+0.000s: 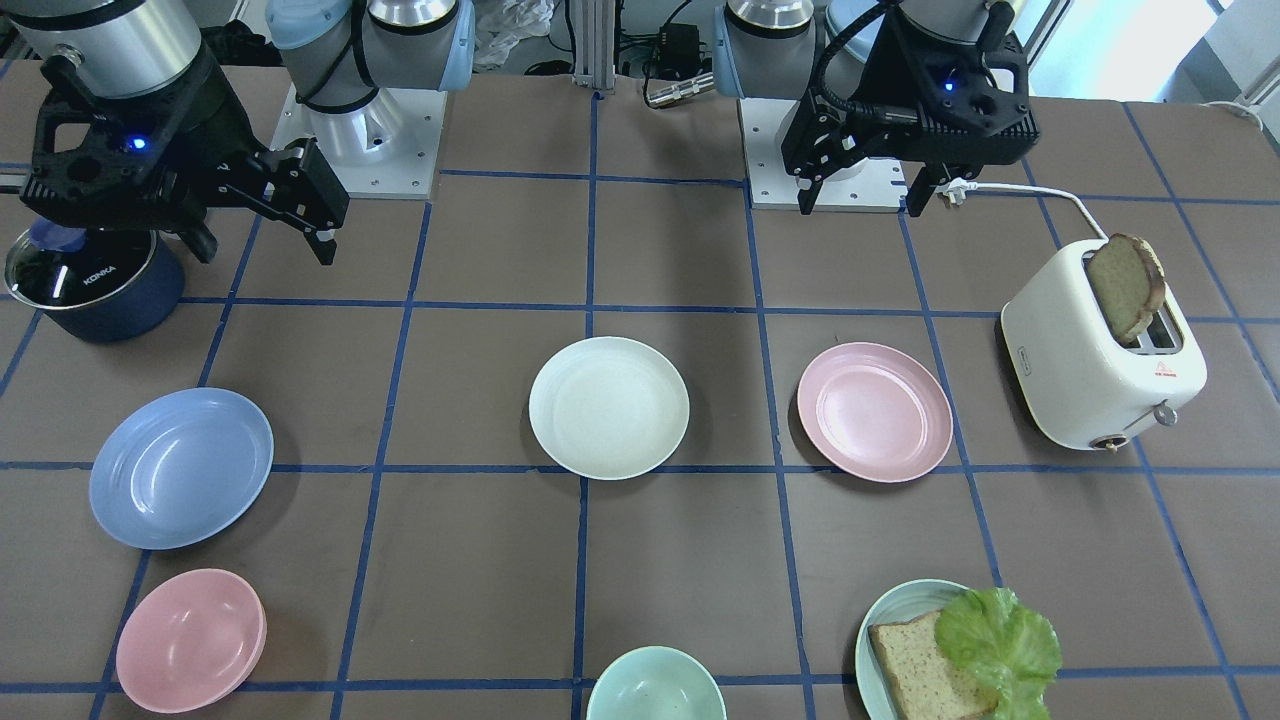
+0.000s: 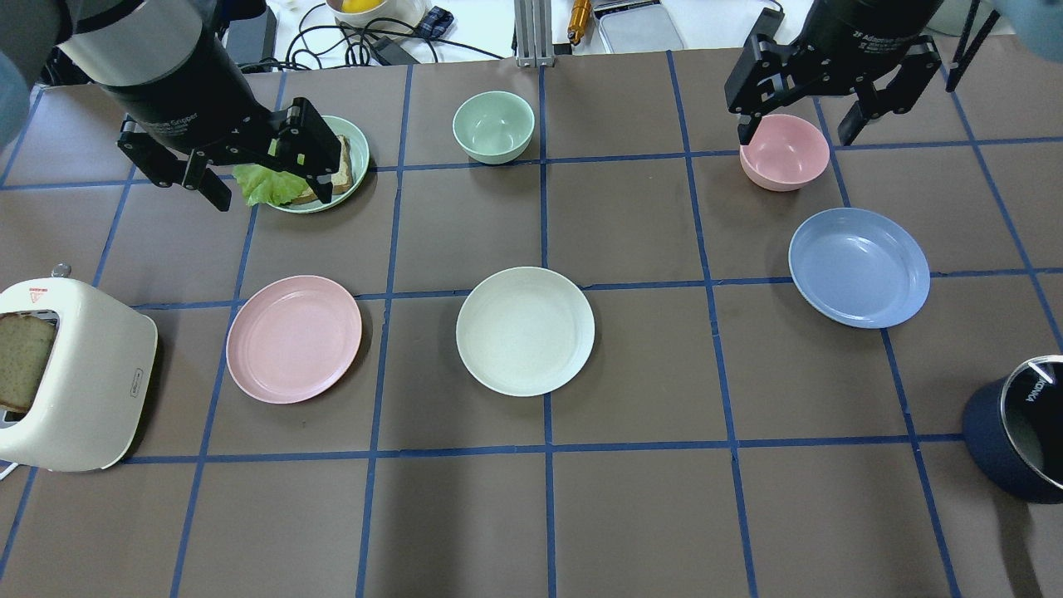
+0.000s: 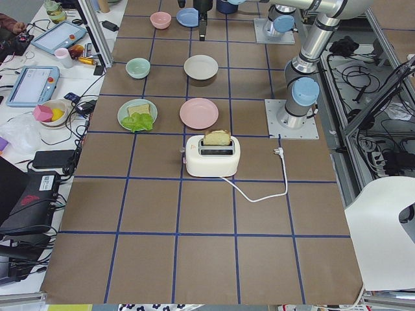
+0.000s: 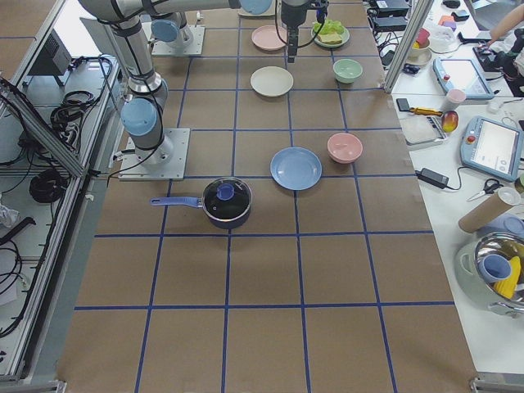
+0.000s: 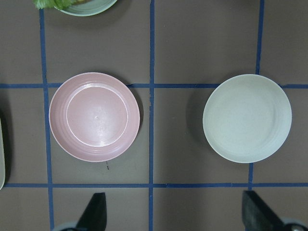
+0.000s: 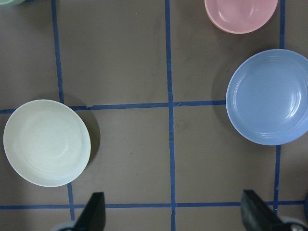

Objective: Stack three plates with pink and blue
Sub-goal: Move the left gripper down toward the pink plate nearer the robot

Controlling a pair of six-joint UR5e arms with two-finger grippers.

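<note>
Across the middle of the worktop: three plates in a row, all apart, nothing stacked yet. The pale pink round shallow plate (image 2: 294, 338) lies toward the robot's left end, the cream-white round shallow plate (image 2: 525, 330) at the centre, and the light blue round shallow plate (image 2: 859, 267) toward the right end.
Left gripper (image 5: 175, 211): hanging high, fingers spread wide, nothing between them. Its own camera looks down on pink and cream side by side.
Right gripper (image 6: 174, 211): up high too, fingers spread, empty. Cream and blue show below it.
Which way from the fingers: pink lies down and off toward the left end from the left gripper. Blue lies down and toward the right end from the right one.
Nearer arm: left for pink, right for blue, I'd say, with cream between the two.
Long axis: none, they're round, so a rim pinch should work from any side.
Watch out: the small, deep pink bowl (image 2: 785, 154) sits just beyond blue, toward the far edge. It's no plate.
Stage: looks like the very start, first pick to come.
</note>
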